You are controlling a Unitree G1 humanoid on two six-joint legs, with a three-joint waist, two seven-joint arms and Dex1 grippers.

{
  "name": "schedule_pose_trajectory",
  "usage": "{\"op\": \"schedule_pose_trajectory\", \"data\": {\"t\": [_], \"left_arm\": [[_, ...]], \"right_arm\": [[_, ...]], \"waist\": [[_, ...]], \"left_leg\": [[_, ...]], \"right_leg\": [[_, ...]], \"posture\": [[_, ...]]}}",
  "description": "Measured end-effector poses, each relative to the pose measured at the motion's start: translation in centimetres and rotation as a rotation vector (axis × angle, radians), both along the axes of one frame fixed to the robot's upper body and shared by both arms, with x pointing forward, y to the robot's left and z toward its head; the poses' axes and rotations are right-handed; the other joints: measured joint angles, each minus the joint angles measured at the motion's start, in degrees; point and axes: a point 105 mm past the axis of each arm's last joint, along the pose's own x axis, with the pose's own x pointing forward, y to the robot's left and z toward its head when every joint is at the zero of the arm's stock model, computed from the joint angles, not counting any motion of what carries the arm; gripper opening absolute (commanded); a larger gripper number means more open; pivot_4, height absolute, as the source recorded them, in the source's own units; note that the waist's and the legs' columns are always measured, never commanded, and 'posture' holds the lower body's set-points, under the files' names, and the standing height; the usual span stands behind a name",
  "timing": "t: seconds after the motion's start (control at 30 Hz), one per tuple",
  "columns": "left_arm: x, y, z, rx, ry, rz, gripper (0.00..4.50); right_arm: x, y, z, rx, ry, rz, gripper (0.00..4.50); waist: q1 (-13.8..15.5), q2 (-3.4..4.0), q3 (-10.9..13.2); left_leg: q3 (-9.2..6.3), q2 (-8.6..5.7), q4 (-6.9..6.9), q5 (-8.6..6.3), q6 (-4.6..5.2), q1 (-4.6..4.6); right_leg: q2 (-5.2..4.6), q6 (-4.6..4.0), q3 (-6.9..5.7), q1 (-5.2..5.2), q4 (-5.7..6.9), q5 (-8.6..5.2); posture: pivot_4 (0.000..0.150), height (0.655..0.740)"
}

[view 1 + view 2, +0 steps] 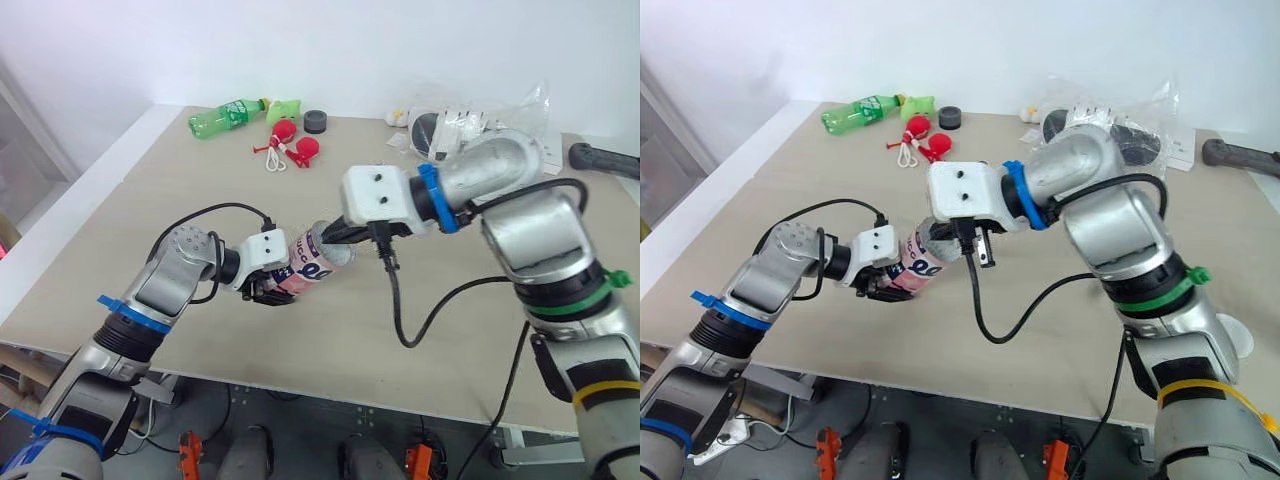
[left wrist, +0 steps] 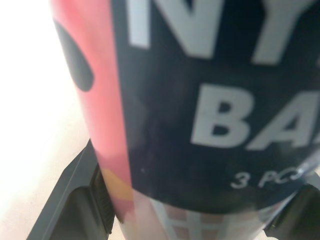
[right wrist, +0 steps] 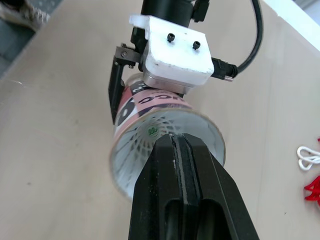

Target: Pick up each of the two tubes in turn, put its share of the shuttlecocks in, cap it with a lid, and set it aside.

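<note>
Tube [image 1: 312, 262]: it is held near the front middle of the table [image 1: 150, 220], lying tilted, with its closed end in the left gripper and its open mouth turned up toward the right gripper. Whether it touches the tabletop cannot be told.
Tube label: pink and dark bands with white lettering are seen in the left wrist view.
Left gripper [image 1: 275, 288]: its two black fingers are clamped on the lower part of the tube, one on each side of the wall.
Right gripper [image 3: 178, 142]: its fingers are pressed together with no gap between them, and the tips are placed right at the tube's open mouth. Whether anything is pinched between them cannot be told.
Shuttlecock [image 3: 140, 147]: a white netted skirt is seen inside the mouth of the tube, just beside the right fingertips.
Green bottle [image 1: 225, 117]: it is laid on its side at the far left of the table, well apart from the tube.
Red pieces [image 1: 290, 145]: they are placed near the bottle, with a white cord attached.
Black disc [image 1: 316, 121]: it is set at the far edge, just beside the red pieces.
Clear plastic bag [image 1: 480, 120]: it is crumpled at the far right of the table, behind the right arm.
</note>
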Motion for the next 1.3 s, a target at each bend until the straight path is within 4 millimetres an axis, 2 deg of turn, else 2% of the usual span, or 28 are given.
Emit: {"op": "schedule_pose_trajectory", "data": {"t": [0.17,0.27,0.37,0.4,0.5,0.57,0.6,0.63,0.67,0.77,0.8,0.83,0.93,1.03,1.1,1.23,1.3], "left_arm": [[0.0,-0.1,0.0,-0.005,0.002,-0.003,2.97],[0.0,-0.3,-0.1,-0.016,0.001,-0.009,2.97],[0.2,-0.8,0.0,-0.056,0.005,-0.010,2.97],[0.2,-1.0,0.0,-0.071,0.006,-0.007,2.97],[0.3,-2.2,0.0,-0.155,-0.006,-0.006,2.97],[0.2,-3.1,0.0,-0.209,-0.009,-0.012,2.97],[0.1,-3.6,0.0,-0.232,-0.009,-0.017,2.97],[-0.1,-4.8,0.1,-0.309,-0.004,-0.023,2.97],[-0.2,-4.8,0.0,-0.316,-0.003,-0.022,2.97],[-0.2,-6.2,0.9,-0.426,-0.019,-0.011,2.97],[-0.2,-6.6,1.3,-0.458,-0.024,-0.009,2.97],[-0.3,-7.2,2.0,-0.517,-0.042,-0.010,2.97],[-0.4,-8.1,2.4,-0.585,-0.061,-0.012,2.97],[-0.5,-8.7,2.4,-0.630,-0.064,-0.005,2.97],[-0.4,-9.3,1.9,-0.666,-0.065,0.000,2.97],[-0.8,-9.9,-1.4,-0.676,-0.001,0.030,2.97],[-0.8,-9.9,-2.2,-0.663,0.006,0.040,2.97]], "right_arm": [[0.3,-2.1,0.9,0.039,0.003,-0.084,0.02],[1.0,-4.9,1.2,0.033,-0.011,-0.182,0.02],[1.5,-7.9,0.7,0.008,0.002,-0.279,0.99],[1.5,-8.8,0.3,-0.006,0.019,-0.311,1.45],[1.3,-14.4,-1.6,-0.093,0.099,-0.466,2.94],[0.9,-17.5,-1.9,-0.124,0.129,-0.559,4.01],[0.7,-18.5,-1.9,-0.132,0.137,-0.593,4.22],[0.1,-21.5,-1.8,-0.143,0.159,-0.697,4.42],[0.0,-21.9,-1.6,-0.140,0.160,-0.715,4.42],[-1.5,-25.5,-1.7,-0.142,0.166,-0.851,4.42],[-2.0,-26.2,-2.1,-0.149,0.181,-0.876,4.42],[-2.9,-27.5,-3.3,-0.168,0.226,-0.930,4.42],[-4.7,-29.4,-5.4,-0.202,0.310,-1.022,4.42],[-5.5,-30.2,-5.9,-0.210,0.328,-1.061,4.42],[-5.8,-30.8,-6.1,-0.207,0.332,-1.097,4.42],[-5.3,-33.5,-6.7,-0.218,0.288,-1.169,4.42],[-4.8,-34.7,-7.0,-0.226,0.275,-1.195,4.42]], "waist": [[0.02,-0.01,0.00],[0.10,-0.03,0.02],[0.28,-0.05,0.02],[0.37,-0.06,0.03],[1.02,-0.15,0.10],[0.99,-0.13,0.21],[1.01,-0.11,0.24],[1.12,-0.13,0.27],[1.08,-0.17,0.33],[0.78,-0.17,0.38],[0.74,-0.16,0.38],[0.68,-0.18,0.39],[0.25,-0.04,0.36],[-0.32,-0.02,0.39],[-0.34,-0.04,0.40],[-0.43,-0.07,0.43],[-0.55,-0.06,0.52]], "left_leg": [[0.00,-0.19,-0.01,0.00,0.00,-0.02],[0.01,-0.33,0.00,0.00,0.00,-0.07],[0.05,-0.40,0.03,0.00,0.00,-0.16],[0.08,-0.39,0.07,0.01,0.02,-0.25],[0.20,-0.43,0.13,0.02,0.03,-0.44],[0.32,-0.47,0.10,-0.01,0.06,-0.49],[0.32,-0.48,0.07,-0.02,0.07,-0.52],[0.29,-0.53,0.06,-0.05,0.13,-0.55],[0.32,-0.53,0.06,-0.12,0.23,-0.55],[0.34,-0.50,0.04,-0.22,0.30,-0.58],[0.31,-0.50,0.01,-0.23,0.30,-0.56],[0.28,-0.47,0.01,-0.24,0.32,-0.53],[0.34,-0.51,0.05,-0.24,0.32,-0.43],[0.46,-0.48,0.08,-0.22,0.30,-0.31],[0.51,-0.43,0.15,-0.18,0.30,-0.25],[0.74,-0.43,0.22,-0.09,0.35,-0.23],[0.81,-0.44,0.25,-0.07,0.36,-0.23]], "right_leg": [[-0.20,0.35,0.00,0.01,0.00,-0.21],[-0.37,0.51,-0.01,0.04,-0.02,-0.28],[-0.51,0.58,-0.08,0.04,-0.04,-0.30],[-0.59,0.59,-0.18,0.03,-0.04,-0.31],[-0.82,0.59,-0.27,-0.01,-0.09,-0.29],[-0.91,0.56,-0.16,-0.10,-0.11,-0.27],[-0.93,0.56,-0.16,-0.09,-0.12,-0.29],[-0.98,0.55,-0.21,-0.10,-0.13,-0.32],[-0.97,0.53,-0.19,-0.12,-0.12,-0.32],[-0.83,0.43,-0.17,-0.18,-0.12,-0.34],[-0.81,0.37,-0.20,-0.17,-0.10,-0.37],[-0.77,0.35,-0.25,-0.12,-0.10,-0.39],[-0.77,0.37,-0.16,-0.08,-0.03,-0.38],[-0.75,0.54,-0.07,-0.02,-0.03,-0.37],[-0.71,0.77,-0.04,0.04,-0.04,-0.42],[-0.71,0.92,0.16,0.02,-0.06,-0.27],[-0.72,0.97,0.23,-0.01,-0.07,-0.21]], "posture": [[0.150,0.7400],[0.150,0.7400],[0.150,0.7400],[0.150,0.7400],[0.150,0.7400],[0.150,0.7400],[0.150,0.7400],[0.150,0.7400],[0.150,0.7400],[0.150,0.7400],[0.150,0.7400],[0.150,0.7400],[0.150,0.7400],[0.150,0.7400],[0.150,0.7400],[0.150,0.7400],[0.150,0.7400]]}}
